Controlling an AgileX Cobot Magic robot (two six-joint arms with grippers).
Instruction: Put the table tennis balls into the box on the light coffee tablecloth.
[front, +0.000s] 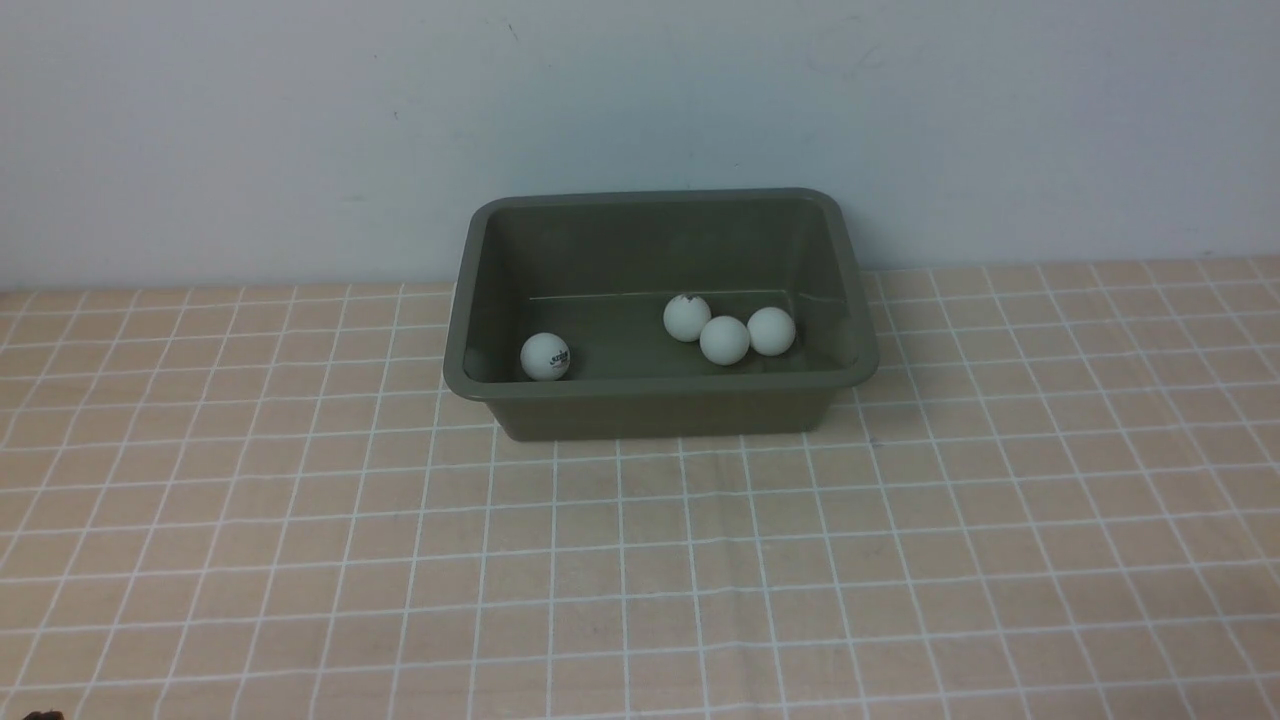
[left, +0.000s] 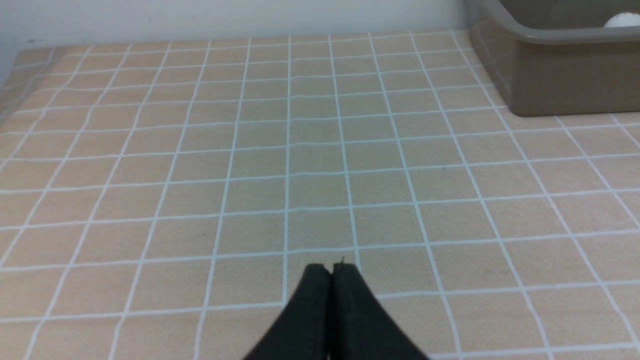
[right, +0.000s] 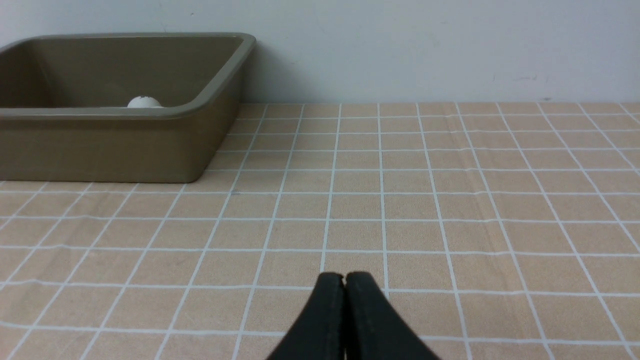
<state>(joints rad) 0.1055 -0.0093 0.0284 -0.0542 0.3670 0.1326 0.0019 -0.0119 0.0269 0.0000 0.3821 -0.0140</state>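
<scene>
**Four balls in the bin, both grippers closed over bare cloth**

Front view: four white table tennis balls sit inside the olive-green box (front: 660, 395). One ball (front: 545, 356) w/ a dark printed logo lies alone by the box's left wall, close to the near wall. The other three bunch together right of centre: one w/ a small dark mark on top (front: 687, 317), a middle one (front: 724, 340) nearest the camera, and a third (front: 771, 331) furthest right. Middle ball looks to be touching both neighbours. A fifth ball can't be seen in any view.

Box stands upright on the light coffee tablecloth (front: 640, 560), at the far side of the table, its back rim near the pale wall (front: 640, 100). Cloth around it is peach-beige w/ thin white grid lines.

Left wrist view: left gripper (left: 332, 266) has its black fingers pressed together, tips touching, nothing between them, over the cloth. Box corner and top of one ball show well apart from it.

Right wrist view: right gripper (right: 344, 275) likewise, fingers pressed tight together, holding nothing, above the cloth; box w/ one ball top peeking over its rim sits well apart.
</scene>
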